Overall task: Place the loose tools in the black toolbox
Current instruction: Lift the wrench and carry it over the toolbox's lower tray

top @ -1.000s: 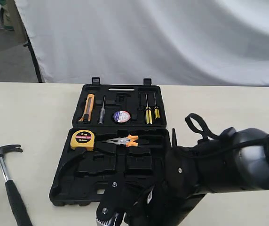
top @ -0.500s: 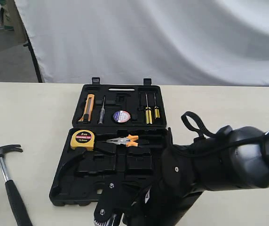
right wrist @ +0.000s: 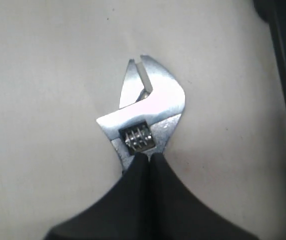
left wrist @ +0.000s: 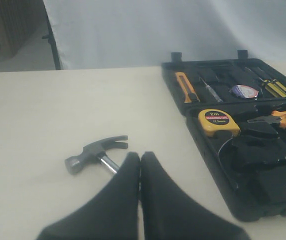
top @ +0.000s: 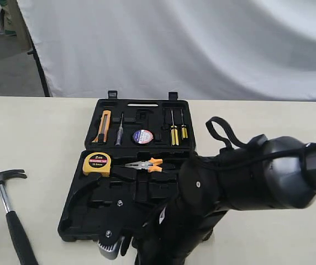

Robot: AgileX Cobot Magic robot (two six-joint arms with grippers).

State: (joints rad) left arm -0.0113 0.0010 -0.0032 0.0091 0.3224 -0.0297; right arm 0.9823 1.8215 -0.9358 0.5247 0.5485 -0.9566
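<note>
Steel, stiff and slick: the silver adjustable wrench (top: pixel 109 246) shows only its head in the right wrist view, by the near edge of the open black plastic toolbox (top: pixel 72 218); the black-handled steel claw hammer (top: pixel 10 212) lies well apart, to the left. The left wrist view shows the left gripper (left wrist: pixel 140 162) closed on nothing, near the hammer's head. Only the right wrist view shows the right gripper (right wrist: pixel 144 159) clamped just behind the wrench's head, near its weight; smooth metal may swivel.

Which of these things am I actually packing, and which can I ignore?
Job: hammer, adjustable wrench, tape roll (already boxed), black toolbox.
Ignore, all seated in the box: tape measure, pliers, screwdrivers, utility knife.
</note>
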